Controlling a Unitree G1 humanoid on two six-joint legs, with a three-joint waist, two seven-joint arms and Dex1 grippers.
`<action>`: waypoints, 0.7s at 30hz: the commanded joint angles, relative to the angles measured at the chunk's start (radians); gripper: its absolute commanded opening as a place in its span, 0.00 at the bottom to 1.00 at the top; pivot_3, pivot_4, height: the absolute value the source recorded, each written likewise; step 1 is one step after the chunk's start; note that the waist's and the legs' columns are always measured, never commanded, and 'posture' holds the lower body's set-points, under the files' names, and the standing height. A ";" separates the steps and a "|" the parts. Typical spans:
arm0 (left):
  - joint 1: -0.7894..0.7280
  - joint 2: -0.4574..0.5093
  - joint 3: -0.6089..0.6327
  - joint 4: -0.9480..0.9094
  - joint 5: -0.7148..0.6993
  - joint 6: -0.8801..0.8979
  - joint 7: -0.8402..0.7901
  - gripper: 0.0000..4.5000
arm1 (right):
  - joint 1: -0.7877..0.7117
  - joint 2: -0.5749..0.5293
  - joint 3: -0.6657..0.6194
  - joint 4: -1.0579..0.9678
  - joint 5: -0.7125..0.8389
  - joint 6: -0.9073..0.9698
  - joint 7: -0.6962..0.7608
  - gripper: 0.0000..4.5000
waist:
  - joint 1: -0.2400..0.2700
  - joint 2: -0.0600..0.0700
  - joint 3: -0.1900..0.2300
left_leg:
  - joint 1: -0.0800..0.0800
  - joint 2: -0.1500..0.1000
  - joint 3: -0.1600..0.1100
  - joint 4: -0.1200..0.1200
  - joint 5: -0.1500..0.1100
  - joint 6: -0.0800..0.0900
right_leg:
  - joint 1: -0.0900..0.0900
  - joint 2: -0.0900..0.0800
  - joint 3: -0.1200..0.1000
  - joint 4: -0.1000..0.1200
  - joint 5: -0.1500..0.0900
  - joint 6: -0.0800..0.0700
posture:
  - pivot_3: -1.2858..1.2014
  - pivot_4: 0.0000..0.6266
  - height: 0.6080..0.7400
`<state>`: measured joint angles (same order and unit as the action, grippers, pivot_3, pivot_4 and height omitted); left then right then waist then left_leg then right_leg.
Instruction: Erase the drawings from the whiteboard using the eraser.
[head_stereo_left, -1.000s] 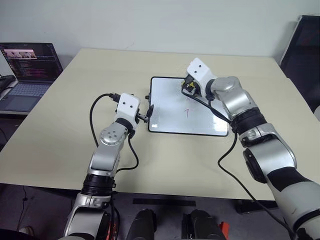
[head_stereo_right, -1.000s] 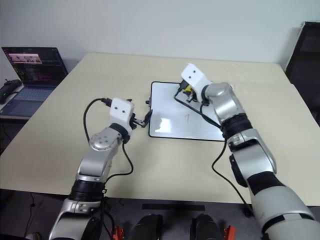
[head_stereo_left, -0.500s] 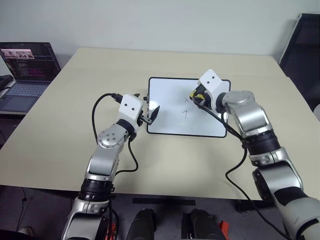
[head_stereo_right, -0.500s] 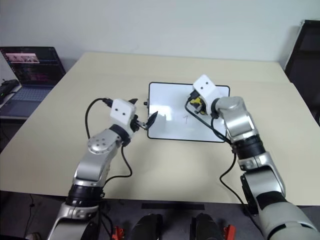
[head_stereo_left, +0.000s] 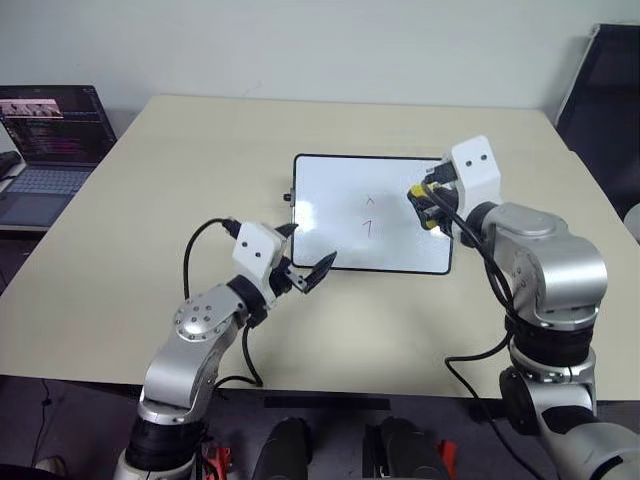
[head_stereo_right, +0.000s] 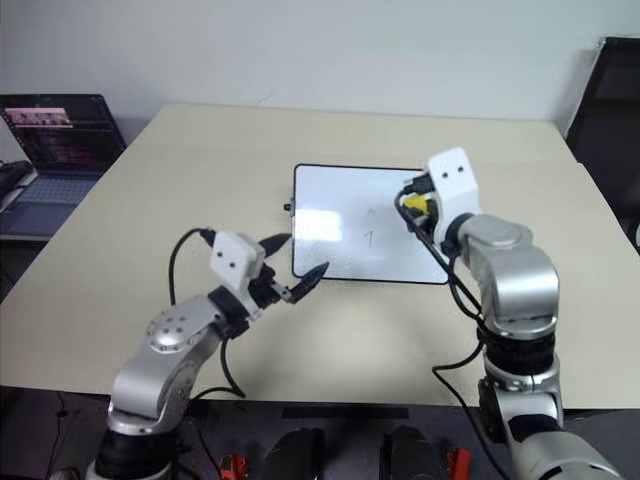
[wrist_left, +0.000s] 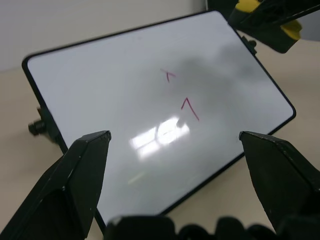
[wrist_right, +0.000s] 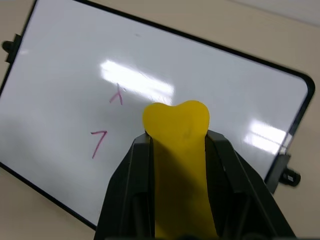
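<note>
Right gripper (wrist_right: 175, 145) clenched on the yellow eraser (wrist_right: 176, 131), raised over the right part of the whiteboard (head_stereo_left: 330, 190), just right of the drawings (head_stereo_left: 368, 215). Two red marks legible: a partial "x" farther, a "7" nearer. Left gripper (head_stereo_left: 308, 270) spread wide, grasping nothing, at the whiteboard's near left corner above the table (head_stereo_left: 150, 200).

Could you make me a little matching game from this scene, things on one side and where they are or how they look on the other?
Things:
1. eraser
2. whiteboard
3. laptop
4. left gripper

Descriptions:
A. open, empty, near the board's front-left corner
B. propped up at a tilt, with two red marks left
C. yellow, pinched in the right gripper
D. screen lit, off to the left

Pairs: 1-C, 2-B, 3-D, 4-A
</note>
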<state>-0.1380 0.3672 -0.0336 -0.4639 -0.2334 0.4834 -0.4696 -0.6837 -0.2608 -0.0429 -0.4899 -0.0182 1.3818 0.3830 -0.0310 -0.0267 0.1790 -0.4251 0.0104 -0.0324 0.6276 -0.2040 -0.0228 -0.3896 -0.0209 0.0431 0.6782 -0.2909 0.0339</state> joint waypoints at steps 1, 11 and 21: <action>0.037 -0.005 -0.014 -0.002 0.028 -0.065 0.012 1.00 | 0.037 0.022 -0.017 -0.053 0.004 -0.011 -0.060 0.22 | 0.000 0.000 0.000 | 0.000 0.000 0.000 0.000 0.000 0.000 | 0.000 0.000 0.000 0.000 0.000 0.000 | 0.52 0.24 1.00; 0.018 0.009 -0.022 0.037 0.038 -0.103 -0.011 1.00 | 0.031 0.029 -0.016 -0.044 0.033 -0.019 -0.112 0.22 | 0.000 0.001 0.001 | 0.000 0.000 0.001 0.000 0.000 0.000 | 0.000 0.002 0.000 0.000 0.000 0.001 | 0.52 0.24 1.00; -0.060 0.004 -0.061 0.100 0.074 -0.124 -0.014 1.00 | -0.038 0.003 0.038 0.063 0.070 -0.122 -0.102 0.22 | -0.001 0.001 0.001 | 0.000 -0.001 0.001 0.000 0.000 0.000 | 0.000 0.003 0.000 0.000 0.000 0.001 | 0.52 0.24 1.00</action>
<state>-0.1684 0.3729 -0.0839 -0.3693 -0.1721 0.3987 -0.4760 -0.6862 -0.2516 -0.0194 -0.4302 0.0352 1.3122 0.2726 -0.0320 -0.0257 0.1798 -0.4249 0.0099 -0.0314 0.6280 -0.2039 -0.0226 -0.3897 -0.0173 0.0436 0.6786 -0.2914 0.0347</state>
